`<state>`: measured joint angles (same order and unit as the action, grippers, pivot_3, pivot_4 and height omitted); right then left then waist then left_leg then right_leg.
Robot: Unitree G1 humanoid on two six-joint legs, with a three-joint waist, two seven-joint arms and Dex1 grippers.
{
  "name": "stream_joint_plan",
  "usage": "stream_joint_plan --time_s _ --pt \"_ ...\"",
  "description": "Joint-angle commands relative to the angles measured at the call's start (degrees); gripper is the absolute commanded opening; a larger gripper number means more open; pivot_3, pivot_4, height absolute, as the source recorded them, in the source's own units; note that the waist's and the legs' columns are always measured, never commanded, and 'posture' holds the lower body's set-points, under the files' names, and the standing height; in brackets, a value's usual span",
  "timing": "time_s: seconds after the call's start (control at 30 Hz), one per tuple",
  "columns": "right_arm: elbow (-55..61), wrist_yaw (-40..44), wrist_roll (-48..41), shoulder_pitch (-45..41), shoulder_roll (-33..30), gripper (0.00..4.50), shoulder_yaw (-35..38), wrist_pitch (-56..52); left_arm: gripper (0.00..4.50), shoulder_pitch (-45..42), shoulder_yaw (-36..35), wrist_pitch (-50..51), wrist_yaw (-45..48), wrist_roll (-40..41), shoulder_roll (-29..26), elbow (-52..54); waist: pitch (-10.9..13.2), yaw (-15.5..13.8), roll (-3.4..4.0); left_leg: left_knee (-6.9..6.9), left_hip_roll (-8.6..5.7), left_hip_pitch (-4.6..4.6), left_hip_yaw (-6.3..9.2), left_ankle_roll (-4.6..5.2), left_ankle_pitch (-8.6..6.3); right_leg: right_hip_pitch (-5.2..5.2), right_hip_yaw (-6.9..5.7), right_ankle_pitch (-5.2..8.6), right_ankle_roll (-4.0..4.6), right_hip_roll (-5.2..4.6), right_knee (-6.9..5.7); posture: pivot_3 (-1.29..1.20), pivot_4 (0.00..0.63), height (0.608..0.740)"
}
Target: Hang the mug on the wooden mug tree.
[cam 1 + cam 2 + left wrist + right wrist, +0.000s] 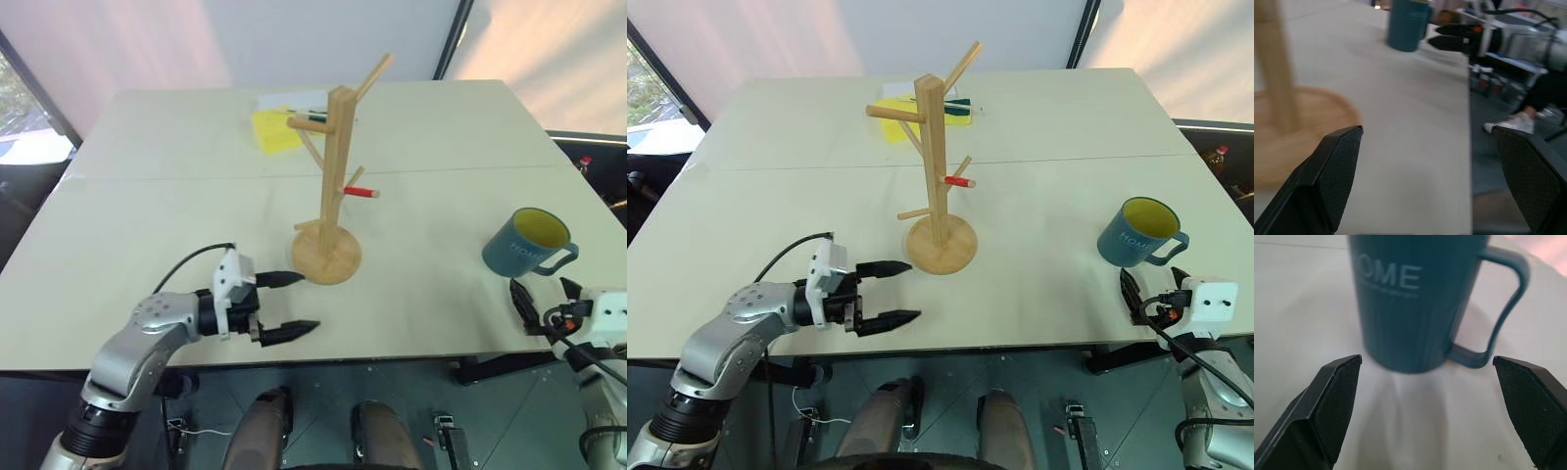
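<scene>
**Mug upright on table, both grippers spread wide, nothing held**

The mug (1138,233) stands upright near the table's (1048,294) right edge, towards the near side, yellow inside showing, handle turned towards the right edge. It is not on any peg. In the right wrist view the lettering "HOME" faces the camera.

The right gripper (1156,285) sits at the near right corner, just short of the mug, fingers spread wide and empty. The mug sits apart from both fingers and beyond their tips in the right wrist view.

The wooden mug tree (938,186) stands upright around the middle of the table, disc base flat on the surface, pegs bare of mugs. A red marker (959,181) is on a peg to the right of the post.

The left gripper (896,291) hovers by the near edge, just left of the tree's base, pointing across towards the right, fingers wide apart and holding nothing.

A yellow pad (275,130) and a green pen (308,116) lie near the far edge, behind the tree.
</scene>
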<state>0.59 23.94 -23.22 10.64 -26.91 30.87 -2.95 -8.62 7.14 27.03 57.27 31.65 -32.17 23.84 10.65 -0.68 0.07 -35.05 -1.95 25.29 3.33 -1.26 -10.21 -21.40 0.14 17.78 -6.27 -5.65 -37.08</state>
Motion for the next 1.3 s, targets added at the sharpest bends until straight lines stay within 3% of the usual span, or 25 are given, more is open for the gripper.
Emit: stream_joint_plan --time_s 0.03,0.97,1.07,1.1,1.3 --pt "-1.87 -2.44 1.24 -1.75 -0.32 4.47 2.2 2.18 4.5 -2.29 0.56 -0.57 -0.3 0.3 0.73 2.09 -0.04 0.0 0.06 -0.01 0.0 0.0 0.0 0.02 0.01 0.0 -0.01 0.0 0.0 0.01 -0.01 0.0 0.15 0.74" --pt "-13.9 -6.36 5.22 -13.76 -4.1 4.47 0.72 3.2 4.5 -1.77 0.09 -3.13 -1.78 -0.48 0.81 2.59 -0.09 0.17 0.18 -0.05 -0.07 -0.02 -0.03 0.24 0.15 0.05 -0.09 -0.01 0.0 0.09 -0.04 0.0 0.15 0.74" --pt "-14.88 -5.9 5.05 -15.07 -4.22 3.69 0.29 2.54 4.5 -1.64 -0.19 -2.87 -2.37 -0.34 0.68 3.02 -0.09 0.14 0.18 -0.05 -0.07 -0.02 -0.04 0.24 0.15 0.06 -0.09 -0.01 0.0 0.1 -0.04 0.0 0.15 0.74" --pt "-15.0 -5.52 4.8 -15.43 -4.23 3.25 0.03 2.31 4.5 -1.53 -0.34 -2.82 -2.63 -0.33 0.61 3.19 -0.09 0.13 0.18 -0.05 -0.07 -0.02 -0.03 0.24 0.15 0.06 -0.09 -0.01 0.0 0.1 -0.04 0.0 0.15 0.74" --pt "-14.49 -4.31 4.3 -16.17 -3.91 0.05 -1.17 1.27 4.5 -1.08 -0.97 -2.61 -3.76 -0.18 0.22 3.8 -0.09 0.08 0.19 -0.05 -0.08 -0.02 -0.03 0.24 0.15 0.06 -0.09 -0.01 -0.01 0.11 -0.04 0.0 0.15 0.74"
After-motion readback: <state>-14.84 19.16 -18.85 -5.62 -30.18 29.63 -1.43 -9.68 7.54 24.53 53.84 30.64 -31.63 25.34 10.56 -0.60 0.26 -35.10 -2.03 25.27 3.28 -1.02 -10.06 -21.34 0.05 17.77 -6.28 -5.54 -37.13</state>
